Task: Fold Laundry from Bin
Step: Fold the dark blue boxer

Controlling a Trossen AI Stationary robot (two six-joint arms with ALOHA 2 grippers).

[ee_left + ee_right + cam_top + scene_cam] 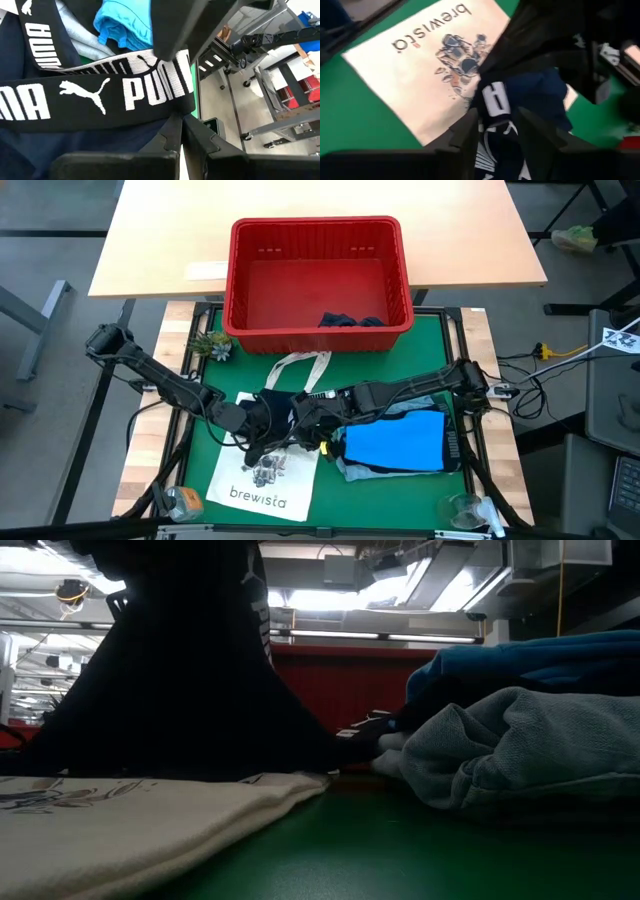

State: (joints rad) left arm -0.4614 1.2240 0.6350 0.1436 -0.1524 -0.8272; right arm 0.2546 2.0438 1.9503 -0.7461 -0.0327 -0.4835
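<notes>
- The black waistband of the dark navy garment reads "PUMA" in white block letters with the leaping-cat logo, repeated along the band; a second stretch of it runs off at an angle with the same lettering.
- The white tote bag lies flat on the green mat and reads "brewista" under a dark drawing.
- My left gripper is clenched on the waistband, fingers together at its edge.
- My right gripper straddles another part of the same waistband, where a white letter shows between the fingers; I cannot tell whether they are gripping it.
- Both grippers meet over the mat's middle, at the tote bag's upper corner, with the navy garment bunched between them.
- Beside it lies a folded bright blue garment on top of a pale grey-blue one.
- The red bin stands at the mat's far edge, one dark piece of laundry left in its near corner.
</notes>
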